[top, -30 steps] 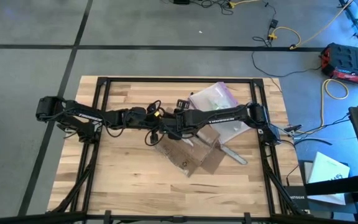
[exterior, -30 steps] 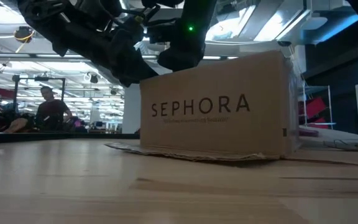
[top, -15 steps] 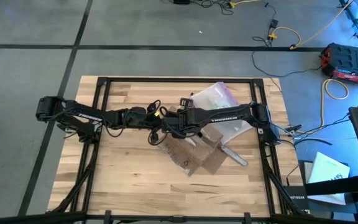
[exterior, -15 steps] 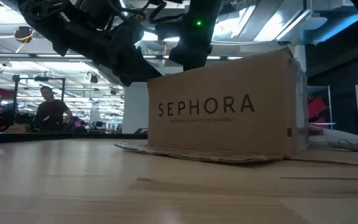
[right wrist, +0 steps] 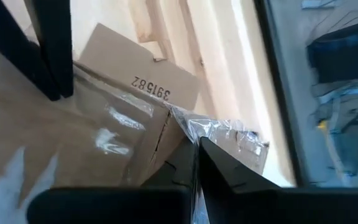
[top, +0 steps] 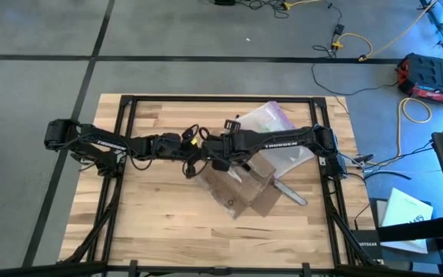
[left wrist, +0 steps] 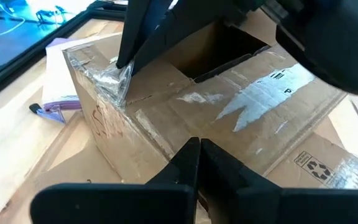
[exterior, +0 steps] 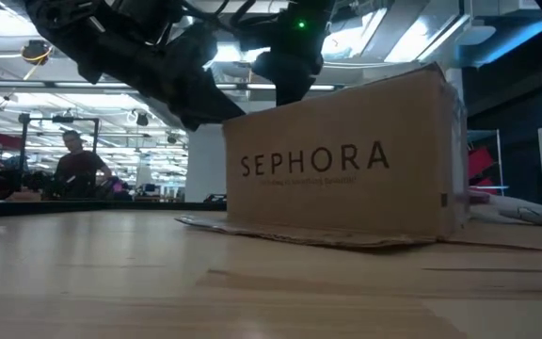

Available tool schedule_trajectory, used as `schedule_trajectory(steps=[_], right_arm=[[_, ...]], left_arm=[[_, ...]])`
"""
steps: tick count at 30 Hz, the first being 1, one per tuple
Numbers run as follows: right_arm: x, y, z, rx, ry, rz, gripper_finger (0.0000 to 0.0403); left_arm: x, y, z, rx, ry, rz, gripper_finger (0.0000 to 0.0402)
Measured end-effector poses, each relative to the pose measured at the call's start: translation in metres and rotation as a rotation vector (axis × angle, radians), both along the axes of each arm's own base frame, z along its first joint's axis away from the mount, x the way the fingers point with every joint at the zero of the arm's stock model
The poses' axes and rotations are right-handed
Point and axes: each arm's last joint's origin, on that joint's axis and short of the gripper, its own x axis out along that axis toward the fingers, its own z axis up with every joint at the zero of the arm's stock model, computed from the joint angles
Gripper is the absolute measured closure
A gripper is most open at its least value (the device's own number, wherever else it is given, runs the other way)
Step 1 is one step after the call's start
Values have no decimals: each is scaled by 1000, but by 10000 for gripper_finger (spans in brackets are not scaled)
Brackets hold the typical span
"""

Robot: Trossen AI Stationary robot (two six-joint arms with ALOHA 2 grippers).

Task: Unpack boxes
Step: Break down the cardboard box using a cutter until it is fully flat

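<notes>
Just right of the bench's [top: 152, 223] centre, at about four o'clock from it, sits the box [top: 233, 188], flaps partly open, its SEPHORA side facing the low camera. You have both arms meeting over its ten o'clock corner. Your right claw [top: 215, 160] has just snapped its fingers together, having stood partly spread a second ago, and in its wrist view the fingers [right wrist: 197, 168] are pressed together on the crinkled clear tape [right wrist: 219, 134] at the box's top edge; whether they truly pinch the tape or only touch it, I cannot tell. Your left claw [top: 184, 148] is also pressed together, holding nothing, with its tips just above the taped top. The box has also slid a little toward three o'clock in the low view, so it is not pinned. To my eye that means the tape pull is starting: expect the box to drag unless you brace it. The plastic bag [top: 271, 127] and grey tool [top: 291, 192] lie at the box's one and three o'clock.
</notes>
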Motion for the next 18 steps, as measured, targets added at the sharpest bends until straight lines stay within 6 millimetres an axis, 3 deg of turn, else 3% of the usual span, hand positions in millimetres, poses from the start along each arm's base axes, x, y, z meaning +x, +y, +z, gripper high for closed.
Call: schedule_trajectory(steps=[10,18], right_arm=[[3,5,0,103,-50,-7,402],[0,13,-1,91,-23,5,403]], left_arm=[[0,-2,-2,-5,10,-9,402],[7,-2,-16,-40,41,10,402]])
